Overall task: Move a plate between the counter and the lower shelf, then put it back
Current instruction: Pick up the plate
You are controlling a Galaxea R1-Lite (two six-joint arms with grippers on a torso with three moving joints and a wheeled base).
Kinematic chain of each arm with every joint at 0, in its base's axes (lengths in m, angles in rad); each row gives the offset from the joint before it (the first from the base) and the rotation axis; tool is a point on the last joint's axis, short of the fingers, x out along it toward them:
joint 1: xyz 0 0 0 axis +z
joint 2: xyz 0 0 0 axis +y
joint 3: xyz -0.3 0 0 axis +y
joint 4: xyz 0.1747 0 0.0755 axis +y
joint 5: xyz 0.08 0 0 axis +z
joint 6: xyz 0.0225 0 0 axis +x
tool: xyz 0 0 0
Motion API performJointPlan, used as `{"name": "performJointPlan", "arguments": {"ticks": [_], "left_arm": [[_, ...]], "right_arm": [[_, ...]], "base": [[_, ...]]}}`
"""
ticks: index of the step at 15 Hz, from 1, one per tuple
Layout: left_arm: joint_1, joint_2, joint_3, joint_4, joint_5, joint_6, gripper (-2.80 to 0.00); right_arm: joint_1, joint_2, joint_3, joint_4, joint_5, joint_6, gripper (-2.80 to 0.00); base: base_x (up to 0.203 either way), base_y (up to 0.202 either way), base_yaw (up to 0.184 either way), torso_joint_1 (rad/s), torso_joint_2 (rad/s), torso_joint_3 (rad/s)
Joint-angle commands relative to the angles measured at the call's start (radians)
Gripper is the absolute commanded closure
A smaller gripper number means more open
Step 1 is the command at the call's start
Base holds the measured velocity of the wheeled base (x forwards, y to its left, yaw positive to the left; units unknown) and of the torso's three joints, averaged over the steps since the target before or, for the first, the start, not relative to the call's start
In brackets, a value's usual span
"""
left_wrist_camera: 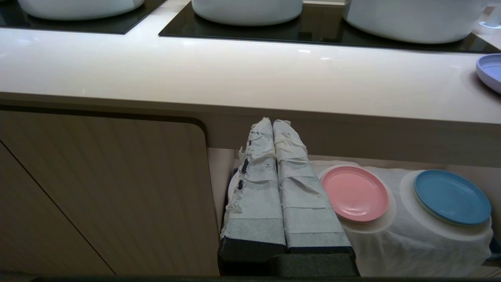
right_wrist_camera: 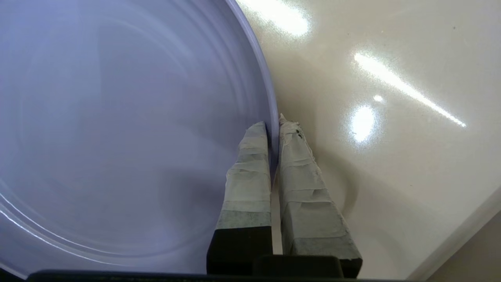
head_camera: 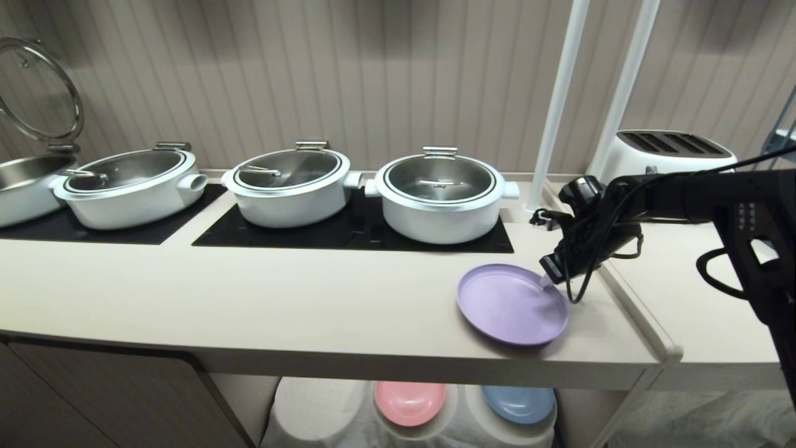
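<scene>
Lilac plate (head_camera: 511,303) on surface (head_camera: 249,298): right end effector (right_wrist_camera: 273,124) clamped on its right rim, fingertips visible in head view. Left end effector (left_wrist_camera: 272,122) together.

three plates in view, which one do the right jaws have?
The lilac plate on the counter: the right gripper is shut on its rim. The pink plate and blue plate sit untouched on the lower shelf.

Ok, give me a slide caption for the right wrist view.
Right gripper shut on the lilac plate's rim, above the beige counter.
</scene>
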Motion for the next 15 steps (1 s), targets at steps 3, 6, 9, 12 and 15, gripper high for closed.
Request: {"name": "performJointPlan", "arguments": {"ticks": [3,6,9,12,15], "left_arm": [[0.000,0.001,0.000,0.000,0.000,-0.001,0.00],[0.001,0.001,0.000,0.000,0.000,-0.001,0.00],[0.000,0.001,0.000,0.000,0.000,-0.001,0.00],[0.001,0.001,0.000,0.000,0.000,-0.001,0.00],[0.000,0.001,0.000,0.000,0.000,-0.001,0.00]], "right_arm": [[-0.002,-0.041,0.005,0.010,0.002,0.077,0.00],[-0.002,-0.073,0.010,0.032,0.002,0.127,0.00],[-0.001,-0.114,0.019,0.080,0.003,0.189,0.00],[-0.001,-0.162,0.064,0.082,0.003,0.266,0.00],[-0.005,-0.218,0.128,0.080,0.005,0.312,0.00]], "base": [[0.000,0.000,0.000,0.000,0.00,0.000],[0.000,0.000,0.000,0.000,0.00,0.000],[0.000,0.000,0.000,0.000,0.00,0.000],[0.000,0.000,0.000,0.000,0.00,0.000],[0.000,0.000,0.000,0.000,0.00,0.000]]}}
